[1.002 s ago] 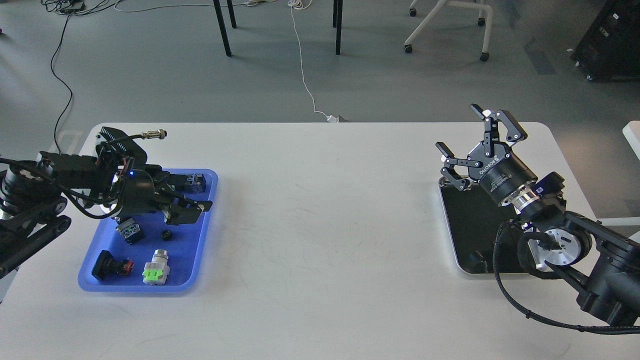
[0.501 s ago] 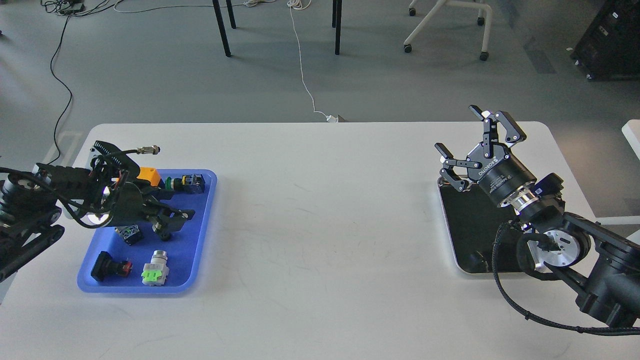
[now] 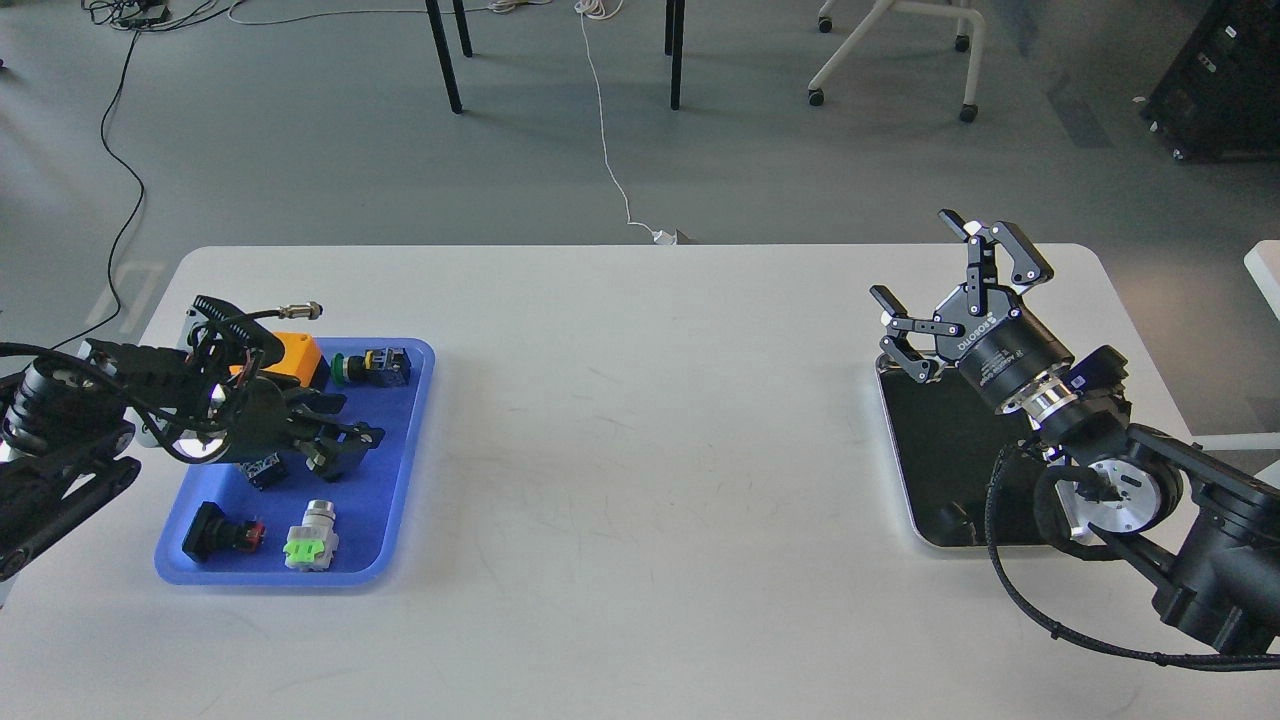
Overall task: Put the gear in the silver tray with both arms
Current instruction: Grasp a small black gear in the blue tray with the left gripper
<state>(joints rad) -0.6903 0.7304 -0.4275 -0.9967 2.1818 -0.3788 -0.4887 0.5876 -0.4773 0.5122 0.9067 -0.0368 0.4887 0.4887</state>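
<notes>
The silver tray [image 3: 940,450] lies at the table's right side, its dark bottom partly covered by my right arm. My right gripper [image 3: 945,285] is open and empty, held above the tray's far left corner. My left gripper [image 3: 345,448] is low inside the blue plastic tray [image 3: 400,480] on the left, pointing right. Its fingers are dark and close together, and I cannot tell whether they hold anything. No gear shows; the spot under the left gripper is hidden.
The blue tray holds an orange box [image 3: 292,355], a green-and-black switch [image 3: 372,365], a black-and-red button [image 3: 222,530], a silver-and-green switch [image 3: 312,540] and a small black part [image 3: 262,468]. A cable connector [image 3: 300,312] sticks out above my left wrist.
My left gripper has drawn back to the left and lowered over the spot where a small black round part lay; that part no longer shows. The right arm has not moved.
</notes>
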